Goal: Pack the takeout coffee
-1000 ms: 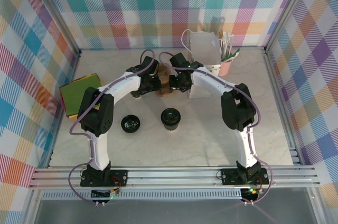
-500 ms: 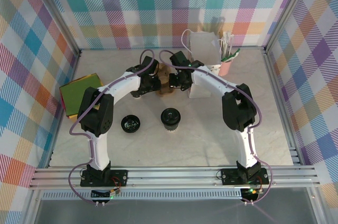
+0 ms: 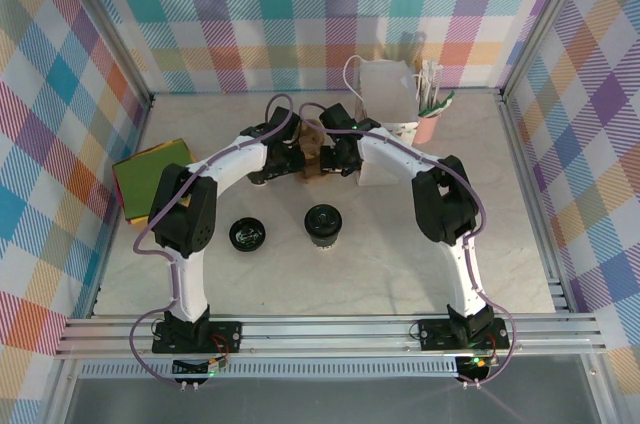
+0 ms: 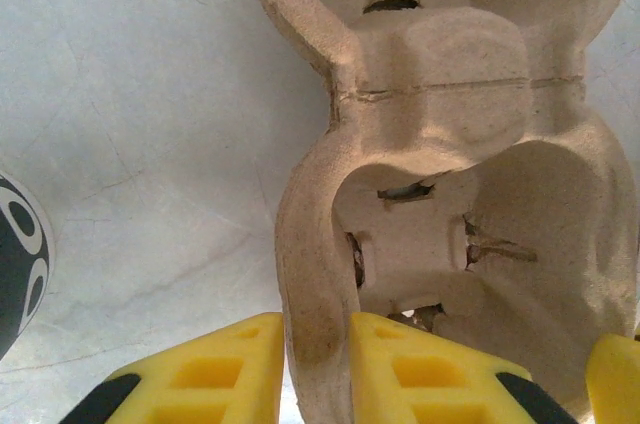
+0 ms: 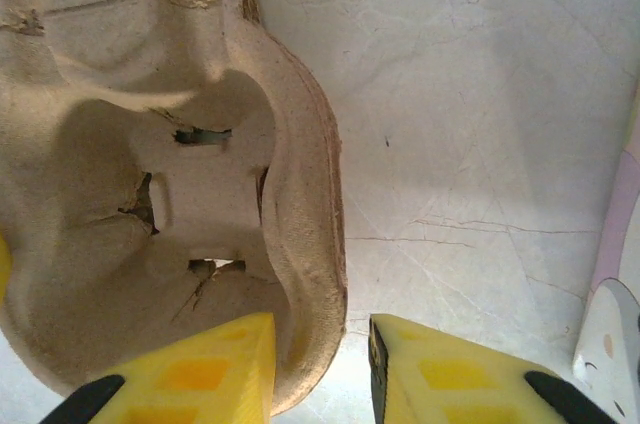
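- Pinching the rim of the pulp carrier point(image 4: 440, 74) with the left gripper point(image 4: 318, 349).
- Straddling its opposite rim with the right gripper point(image 5: 322, 354), fingers spread, the outer one clear.
- Leaving the takeout coffee point(image 3: 323, 223) standing between the carrier and the near edge of the bench point(image 3: 400, 269).

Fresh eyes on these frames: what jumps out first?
Both arms converge on a brown pulp cup carrier in the far half of the table. The left gripper pinches one side wall of it, while the right gripper straddles the opposite wall with a gap at one finger. The takeout coffee stands alone nearer the bases, black lid on.
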Controlling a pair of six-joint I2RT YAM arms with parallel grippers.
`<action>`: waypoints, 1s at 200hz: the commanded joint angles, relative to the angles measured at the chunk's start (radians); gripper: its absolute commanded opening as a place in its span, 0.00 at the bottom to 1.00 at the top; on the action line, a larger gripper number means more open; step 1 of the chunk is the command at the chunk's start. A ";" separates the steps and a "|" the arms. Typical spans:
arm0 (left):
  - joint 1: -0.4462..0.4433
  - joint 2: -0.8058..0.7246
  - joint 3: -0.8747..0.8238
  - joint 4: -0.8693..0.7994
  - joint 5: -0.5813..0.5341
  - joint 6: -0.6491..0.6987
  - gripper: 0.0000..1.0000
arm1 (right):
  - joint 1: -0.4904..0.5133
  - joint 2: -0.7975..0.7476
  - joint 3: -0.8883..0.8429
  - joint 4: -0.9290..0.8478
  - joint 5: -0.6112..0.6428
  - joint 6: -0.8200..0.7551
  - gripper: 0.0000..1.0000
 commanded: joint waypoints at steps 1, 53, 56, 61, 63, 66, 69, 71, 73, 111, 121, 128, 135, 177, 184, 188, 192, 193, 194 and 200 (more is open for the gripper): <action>0.011 0.023 0.027 -0.041 -0.005 -0.003 0.23 | -0.007 0.016 0.026 -0.017 0.007 -0.006 0.31; 0.011 0.034 0.030 -0.040 0.006 -0.001 0.23 | -0.007 0.024 0.027 -0.015 -0.003 -0.006 0.29; 0.011 0.033 0.030 -0.040 0.006 -0.001 0.23 | -0.008 0.024 0.028 -0.014 -0.004 -0.006 0.28; 0.011 0.034 0.029 -0.038 0.007 -0.001 0.23 | -0.008 0.024 0.028 -0.013 -0.005 -0.006 0.27; 0.011 0.034 0.029 -0.038 0.008 0.000 0.23 | -0.008 0.024 0.028 -0.013 -0.006 -0.006 0.26; 0.011 0.034 0.030 -0.037 0.010 -0.001 0.23 | -0.007 0.024 0.028 -0.014 -0.006 -0.006 0.25; 0.012 0.034 0.029 -0.037 0.010 -0.001 0.23 | -0.008 0.024 0.028 -0.014 -0.008 -0.006 0.24; 0.011 0.034 0.030 -0.037 0.010 -0.001 0.23 | -0.007 0.024 0.028 -0.014 -0.008 -0.006 0.23; 0.011 0.035 0.029 -0.037 0.011 -0.001 0.23 | -0.007 0.024 0.028 -0.014 -0.010 -0.006 0.23; 0.011 0.026 0.030 -0.038 0.012 -0.003 0.23 | -0.007 0.007 0.028 -0.011 -0.019 -0.001 0.13; 0.010 0.019 0.030 -0.037 0.013 -0.003 0.23 | -0.007 -0.002 0.028 -0.010 -0.019 0.000 0.13; 0.011 0.013 0.030 -0.038 0.014 -0.003 0.23 | -0.007 -0.008 0.028 -0.008 -0.021 0.002 0.13; 0.011 0.007 0.031 -0.038 0.012 -0.003 0.23 | -0.007 -0.016 0.028 -0.005 -0.023 0.002 0.13; 0.011 -0.035 0.031 -0.039 -0.006 -0.006 0.23 | -0.007 -0.050 0.028 0.010 -0.037 0.021 0.12; 0.011 -0.038 0.031 -0.041 -0.009 -0.006 0.23 | -0.007 -0.054 0.029 0.011 -0.038 0.024 0.12; 0.011 -0.040 0.033 -0.042 -0.010 -0.006 0.23 | -0.007 -0.056 0.030 0.011 -0.038 0.026 0.12; 0.011 -0.041 0.033 -0.043 -0.009 -0.005 0.23 | -0.008 -0.058 0.029 0.011 -0.038 0.027 0.12; 0.011 -0.041 0.033 -0.043 -0.009 -0.005 0.23 | -0.007 -0.059 0.029 0.011 -0.038 0.028 0.12; 0.011 -0.041 0.034 -0.043 -0.009 -0.004 0.23 | -0.007 -0.058 0.030 0.011 -0.038 0.027 0.12; 0.011 -0.043 0.034 -0.044 -0.009 -0.004 0.23 | -0.008 -0.061 0.030 0.014 -0.037 0.029 0.12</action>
